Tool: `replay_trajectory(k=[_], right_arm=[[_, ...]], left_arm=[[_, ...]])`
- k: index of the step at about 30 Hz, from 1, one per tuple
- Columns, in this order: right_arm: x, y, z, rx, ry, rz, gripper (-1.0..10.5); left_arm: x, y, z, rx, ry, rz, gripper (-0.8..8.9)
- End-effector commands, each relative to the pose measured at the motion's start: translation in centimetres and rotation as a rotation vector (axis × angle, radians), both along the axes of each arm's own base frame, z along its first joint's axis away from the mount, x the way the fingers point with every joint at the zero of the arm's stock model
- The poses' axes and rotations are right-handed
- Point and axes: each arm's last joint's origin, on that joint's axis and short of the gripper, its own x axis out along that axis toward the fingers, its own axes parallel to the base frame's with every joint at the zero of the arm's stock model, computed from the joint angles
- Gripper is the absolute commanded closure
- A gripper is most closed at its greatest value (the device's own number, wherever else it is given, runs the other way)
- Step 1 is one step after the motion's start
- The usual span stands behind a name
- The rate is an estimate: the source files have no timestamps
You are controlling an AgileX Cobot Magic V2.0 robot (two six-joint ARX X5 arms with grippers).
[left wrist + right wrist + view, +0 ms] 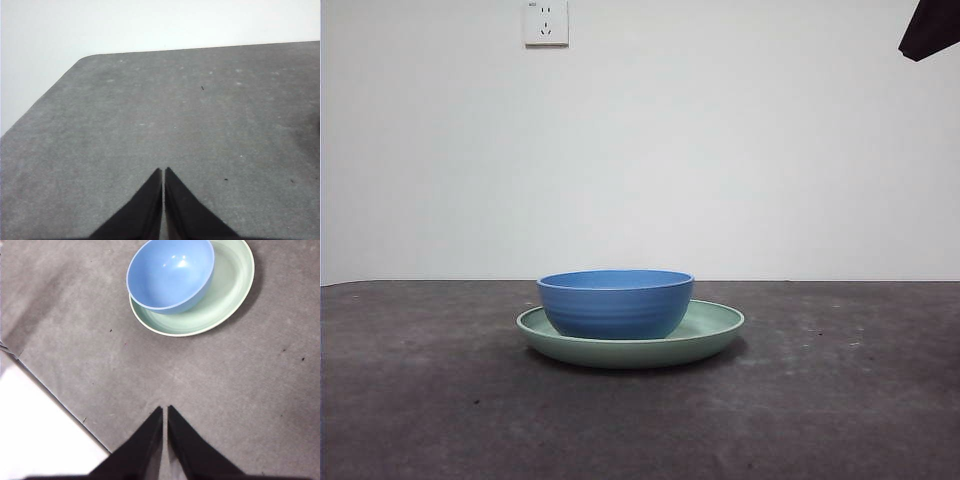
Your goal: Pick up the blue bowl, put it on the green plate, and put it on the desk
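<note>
Already the bowl [616,303] sits inside the plate [720,328], off-centre so that one side of it lies close against the plate's rim, and both rest on the desk [420,400] well in from its edges. By my reading the step in hand is drawing the empty right gripper away, leaving the bowl on the plate.

Both grippers are empty with their jaws pressed together. The right gripper [164,412] hangs above the desk, well apart from the dishes, near one desk edge; it shows only as a dark tip at a top corner of the front view. The left gripper [163,174] looks over bare desk near a rounded corner.

To do it well, I would keep the jaws clear of both dishes so the plate is not dragged.

The bowl is matte blue, round and deep, faintly ridged outside. The plate is pale green, shallow, glossy within. The desk is rough and mottled grey.
</note>
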Motion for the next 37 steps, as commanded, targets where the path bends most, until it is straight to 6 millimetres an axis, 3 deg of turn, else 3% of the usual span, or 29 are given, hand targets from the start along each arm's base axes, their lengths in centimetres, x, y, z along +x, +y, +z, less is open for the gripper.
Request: replay_trajectory(k=[1, 8, 13, 24, 30, 37], right_arm=[[0.1, 0.0, 0.4, -0.010, -0.047, 0.012, 9.4], [-1.0, -2.6, 2.3, 0.008, -0.338, -0.140, 9.4], [-2.4, -4.8, 1.7, 0.007, -0.577, -0.337, 9.4], [-4.1, -6.3, -6.0, -0.004, -0.908, -0.542, 9.4], [-4.1, -6.5, -10.6, -0.032, -0.899, -0.598, 9.4], [-3.9, -6.6, -14.3, -0.060, -0.842, -0.622, 9.4]], left_arm=[[0.0, 0.0, -0.7, -0.008, 0.033, 0.002, 8.05], [0.0, 0.0, -0.7, -0.008, 0.033, 0.002, 8.05], [0.1, 0.0, -0.7, -0.008, 0.034, 0.002, 8.05], [0.0, 0.0, -0.7, -0.008, 0.033, 0.002, 8.05], [0.1, 0.0, -0.7, -0.008, 0.034, 0.002, 8.05], [0.0, 0.0, -0.7, -0.008, 0.033, 0.002, 8.04]])
